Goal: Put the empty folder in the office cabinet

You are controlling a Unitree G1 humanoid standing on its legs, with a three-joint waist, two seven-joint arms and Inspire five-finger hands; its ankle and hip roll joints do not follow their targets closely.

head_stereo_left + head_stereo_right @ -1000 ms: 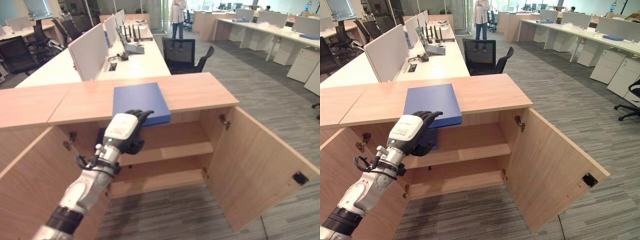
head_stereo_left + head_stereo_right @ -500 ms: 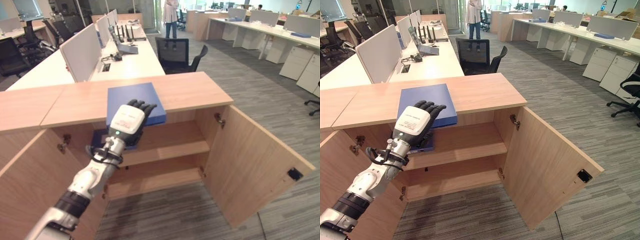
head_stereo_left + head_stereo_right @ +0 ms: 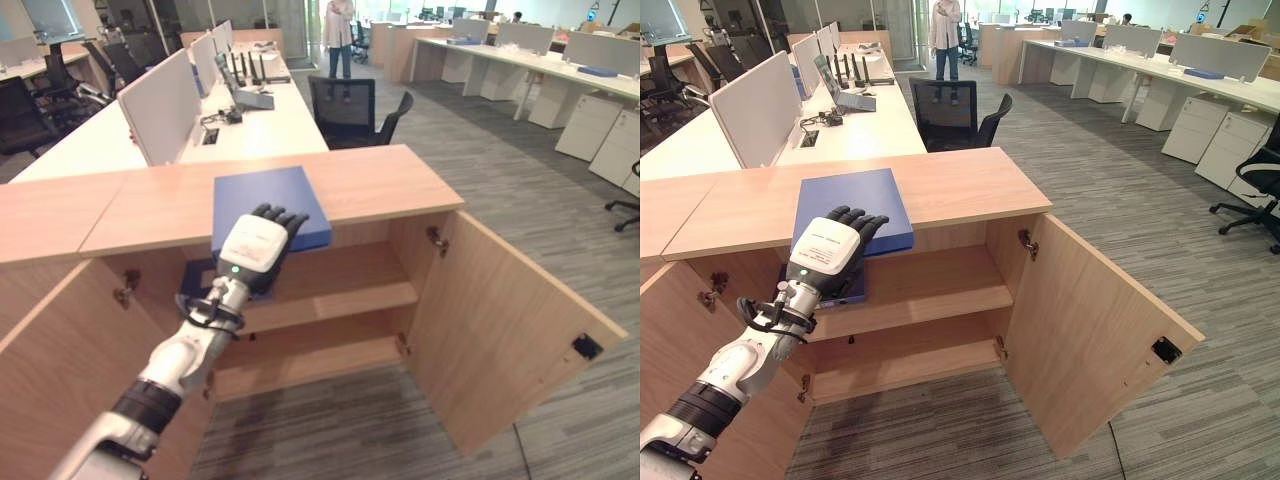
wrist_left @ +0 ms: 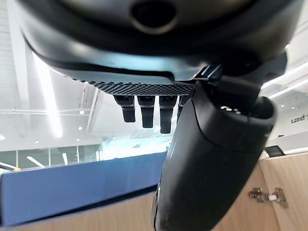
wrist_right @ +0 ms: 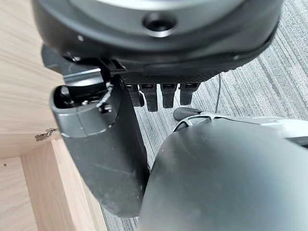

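Folder (image 3: 268, 203): blue, lay flat on cabinet (image 3: 400, 185) top, near edge overhanging the front lip.
Left hand (image 3: 255, 250): at folder's near edge, fingers straight and relaxed, holding nothing.
Right hand (image 5: 120, 144): beside cabinet, fingers loose, holding nothing.
Doors (image 3: 500, 330): both swung open.
Shelf (image 3: 340, 285): second blue item under folder.

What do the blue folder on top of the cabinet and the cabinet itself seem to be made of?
The blue folder looks like card or plastic-covered board with a matte finish: flat, stiff, uniformly blue, and without shine. Which of the two it is cannot be told. The cabinet looks like wood-grain laminate board, pale and smooth: the grain pattern runs evenly over the top, the doors and the shelves. The left hand reaches toward the folder's near edge.
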